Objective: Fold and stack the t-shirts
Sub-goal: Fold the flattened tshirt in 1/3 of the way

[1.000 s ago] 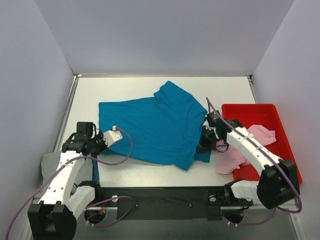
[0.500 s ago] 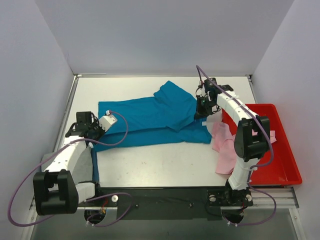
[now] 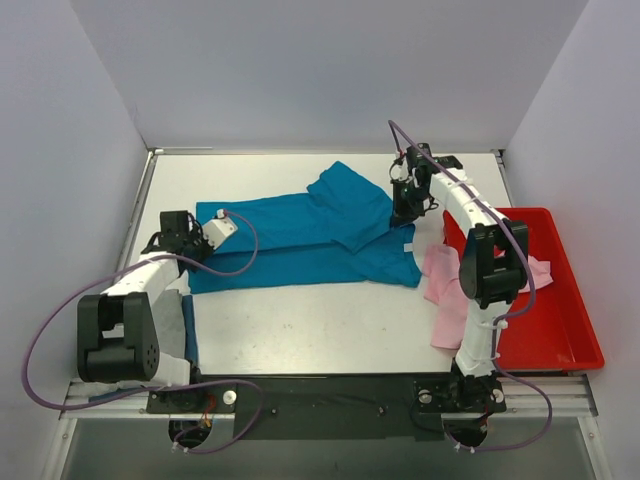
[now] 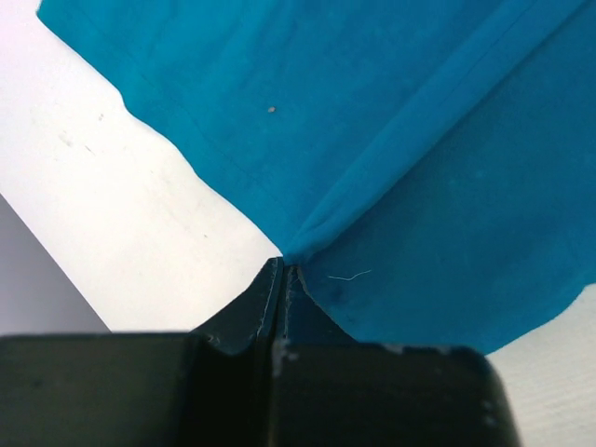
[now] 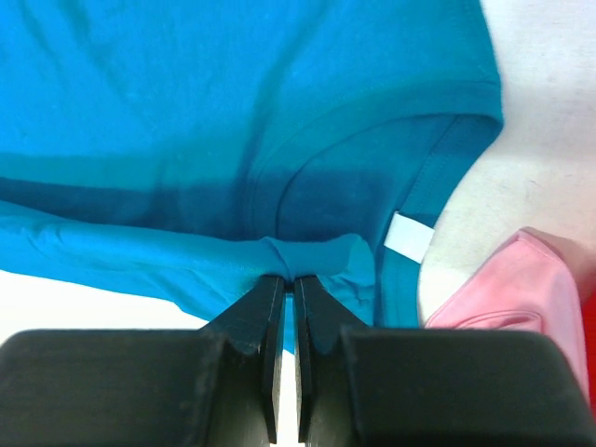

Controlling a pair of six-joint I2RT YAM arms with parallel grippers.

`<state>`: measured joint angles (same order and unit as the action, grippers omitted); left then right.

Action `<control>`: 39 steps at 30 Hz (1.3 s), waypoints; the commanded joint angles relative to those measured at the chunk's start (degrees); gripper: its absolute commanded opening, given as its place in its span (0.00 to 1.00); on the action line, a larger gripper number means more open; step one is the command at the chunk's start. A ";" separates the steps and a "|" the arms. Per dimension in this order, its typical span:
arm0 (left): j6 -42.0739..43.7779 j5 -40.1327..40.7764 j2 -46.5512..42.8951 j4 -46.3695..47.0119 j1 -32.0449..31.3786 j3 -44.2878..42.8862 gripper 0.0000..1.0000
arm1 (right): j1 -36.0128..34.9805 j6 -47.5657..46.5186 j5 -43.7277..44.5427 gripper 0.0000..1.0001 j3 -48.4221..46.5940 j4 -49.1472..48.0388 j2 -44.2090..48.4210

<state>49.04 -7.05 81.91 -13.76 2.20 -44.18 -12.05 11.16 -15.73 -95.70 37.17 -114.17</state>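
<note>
Counter (image 3: 300,325): the teal-blue t-shirt (image 3: 300,245) lies along it as a long band doubled on itself, spanning from one hand to the other. Red tray (image 3: 572,325) sits outboard of the right hand; the pink t-shirt (image 3: 450,290) spills over its rim onto the counter, just beside that hand. Left hand (image 4: 282,272): clenched, a pinch of teal hem caught at the fingertips. Right hand (image 5: 284,279): clenched likewise on a bunched fold just short of the collar, white neck label (image 5: 408,233) slightly to its outer side. Judgement: lengthwise fold in progress. To do it well, keep the cloth taut between the hands, travel level and at equal pace, lay edge on edge, release only once flat, and keep clear of the pink cloth.
</note>
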 commanded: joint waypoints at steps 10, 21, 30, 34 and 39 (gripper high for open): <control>3.79 0.63 4.31 5.76 -0.70 -3.80 0.14 | 1.16 -0.70 2.19 0.00 -7.57 5.46 -4.92; 6.38 -6.87 1.16 -11.76 0.62 -13.91 0.52 | 1.95 2.99 10.71 0.45 -7.00 10.37 -1.16; 24.35 -17.58 -7.03 -17.55 -0.70 1.03 0.65 | 1.68 7.47 4.74 0.51 19.48 9.60 11.78; 26.10 -14.23 -2.55 -16.48 -0.79 1.29 0.65 | 1.77 7.30 3.07 0.48 23.09 6.09 9.85; 29.10 -14.49 -2.63 -14.37 -1.23 5.85 0.60 | 2.03 6.77 2.63 0.37 23.46 3.18 6.60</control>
<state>73.84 -20.73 79.79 -30.13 1.48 -40.75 -10.15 17.74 -12.25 -72.23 42.13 -106.00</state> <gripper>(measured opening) 0.629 0.451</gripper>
